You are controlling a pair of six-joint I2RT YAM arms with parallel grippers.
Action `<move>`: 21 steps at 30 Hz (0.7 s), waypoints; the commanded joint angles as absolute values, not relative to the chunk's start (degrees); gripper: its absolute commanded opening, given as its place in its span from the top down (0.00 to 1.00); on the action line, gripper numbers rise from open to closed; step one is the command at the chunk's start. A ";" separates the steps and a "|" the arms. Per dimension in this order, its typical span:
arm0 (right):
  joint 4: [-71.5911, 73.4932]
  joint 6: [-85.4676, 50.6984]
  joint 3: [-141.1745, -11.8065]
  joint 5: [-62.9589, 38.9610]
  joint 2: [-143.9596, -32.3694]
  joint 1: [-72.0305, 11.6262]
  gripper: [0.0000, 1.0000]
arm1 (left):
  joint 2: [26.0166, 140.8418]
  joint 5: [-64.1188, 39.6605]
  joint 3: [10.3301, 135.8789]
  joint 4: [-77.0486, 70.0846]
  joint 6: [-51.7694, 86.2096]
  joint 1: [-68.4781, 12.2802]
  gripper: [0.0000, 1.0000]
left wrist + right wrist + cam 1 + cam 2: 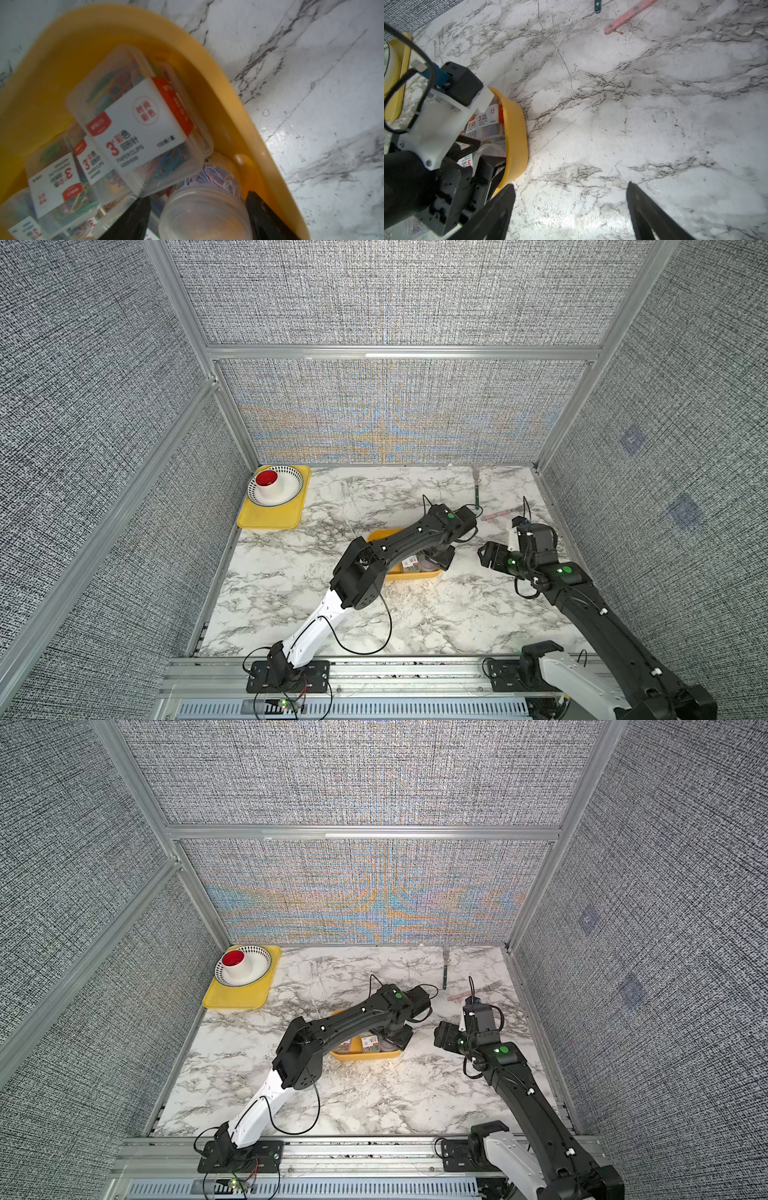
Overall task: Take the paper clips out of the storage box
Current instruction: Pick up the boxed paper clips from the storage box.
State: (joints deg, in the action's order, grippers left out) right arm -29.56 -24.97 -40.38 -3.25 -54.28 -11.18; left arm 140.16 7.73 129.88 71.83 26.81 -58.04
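Near the centre in both top views, the storage box (411, 576) (365, 1055) sits on the marble bench (436, 622), with the left arm (411, 537) stretched across it and reaching down into its right end. Inside, we see the paper clips (135, 116): clear rectangular boxes with white-and-red labels piled at angles, one tilted on top of the others, and a round tub (204, 207) of pastel clips close against the box's wall (228, 99) at the lower middle of the left wrist view. The left jaws stand apart on either side of that round tub, their black fingers (133, 220) close to its sides; whether they press on it we cannot tell. The right arm (582, 597) hangs over bare bench to the right of the storage box, near it but not touching, and the right jaws are wide apart with only marble between the fingers (648, 216). At the upper left of the bench a flat yellow tray (270, 516) carries a dotted bowl (297, 485) with a white cup (272, 489), red inside. Toward the upper right lie a green-handled fork (477, 497) and a pink-handled fork (498, 514), well apart from the box
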 commanded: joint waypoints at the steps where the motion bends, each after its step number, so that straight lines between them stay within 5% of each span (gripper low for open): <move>1: -28.92 -25.05 -40.35 -3.26 -54.40 -11.23 0.13 | 140.92 5.23 129.96 71.41 26.02 -58.16 0.24; 14: -29.04 -25.22 -40.37 -3.25 -54.23 -11.18 0.13 | 137.80 6.97 130.56 72.02 24.86 -58.17 0.42; 21: -30.27 -25.40 -43.04 -3.63 -54.10 -11.23 0.13 | 130.07 13.70 141.00 79.55 22.58 -58.09 0.47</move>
State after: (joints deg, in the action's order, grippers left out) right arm -29.78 -24.99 -42.04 -3.27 -54.11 -11.18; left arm 132.66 9.28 138.52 74.96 23.97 -58.04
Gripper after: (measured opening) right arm 0.870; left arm 0.614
